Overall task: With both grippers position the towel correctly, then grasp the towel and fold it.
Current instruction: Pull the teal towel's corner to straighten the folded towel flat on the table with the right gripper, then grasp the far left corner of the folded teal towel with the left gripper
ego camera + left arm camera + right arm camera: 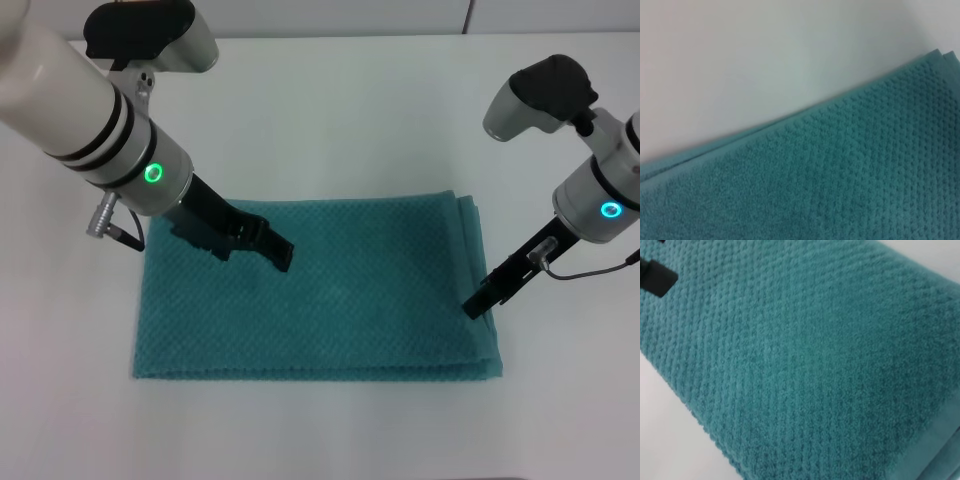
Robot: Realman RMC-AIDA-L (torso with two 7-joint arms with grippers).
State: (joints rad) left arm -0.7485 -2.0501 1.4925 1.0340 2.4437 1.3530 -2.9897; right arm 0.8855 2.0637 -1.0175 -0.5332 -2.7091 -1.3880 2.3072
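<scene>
Teal towel [330,300] flat on white table [330,110], layered edges along its right side.

Left gripper [280,252] sits over the towel's upper left part; right gripper [475,303] at the right edge. Can't tell if either pair of my jaws is open or closed. Cloth looks soft, limp, light, likely to sag. Best hold, I judge: pinch all layers at the corners.

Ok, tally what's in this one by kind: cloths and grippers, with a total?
Teal-green waffle-weave towel: 1, lying flat on the white table
Black gripper: 2, left gripper over the towel, right gripper at its right edge
Total: 3
</scene>
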